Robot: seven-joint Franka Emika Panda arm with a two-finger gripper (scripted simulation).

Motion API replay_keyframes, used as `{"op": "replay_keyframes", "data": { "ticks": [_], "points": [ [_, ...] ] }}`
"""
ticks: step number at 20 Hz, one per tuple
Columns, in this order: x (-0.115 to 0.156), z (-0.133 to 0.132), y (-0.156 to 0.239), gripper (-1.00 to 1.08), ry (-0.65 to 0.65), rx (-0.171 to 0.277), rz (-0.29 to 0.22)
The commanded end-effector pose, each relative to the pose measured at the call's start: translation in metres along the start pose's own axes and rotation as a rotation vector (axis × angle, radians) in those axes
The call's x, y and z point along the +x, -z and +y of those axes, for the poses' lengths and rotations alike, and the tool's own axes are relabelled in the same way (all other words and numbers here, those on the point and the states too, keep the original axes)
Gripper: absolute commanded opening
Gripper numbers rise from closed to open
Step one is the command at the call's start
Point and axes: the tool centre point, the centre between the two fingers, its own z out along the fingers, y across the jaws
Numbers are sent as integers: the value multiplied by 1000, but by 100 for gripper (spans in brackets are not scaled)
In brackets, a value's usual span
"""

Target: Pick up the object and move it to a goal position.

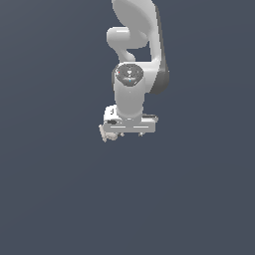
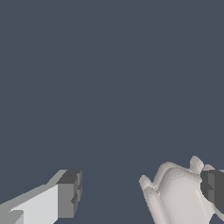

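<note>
While the gripper (image 2: 140, 192) hangs spread wide, the object (image 2: 177, 197) lies against one finger (image 2: 214, 188), nothing around

I see flat, even, dim light on both views, soft gloss on the arm (image 1: 132, 94), coarse low-resolution rendering.

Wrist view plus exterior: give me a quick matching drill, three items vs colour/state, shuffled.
Column A:
1. object
2. gripper
3. arm

Column B:
a. glossy white, reaching down in the exterior view
b. pale beige-grey, ridged, lying against one fingertip
c. jaws wide apart, dark pads

Pairs: 1-b, 2-c, 3-a
</note>
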Motion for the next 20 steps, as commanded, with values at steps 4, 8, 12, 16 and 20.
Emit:
{"op": "replay_keyframes", "data": {
  "ticks": [4,8,12,16,20],
  "points": [
    [0,1,0,108,3,2,-4],
    [-1,3,-2,108,15,12,-24],
    [-2,8,-6,108,38,30,-60],
    [-5,15,-11,108,70,55,-111],
    [-7,24,-18,108,112,87,-178]
  ]
}}
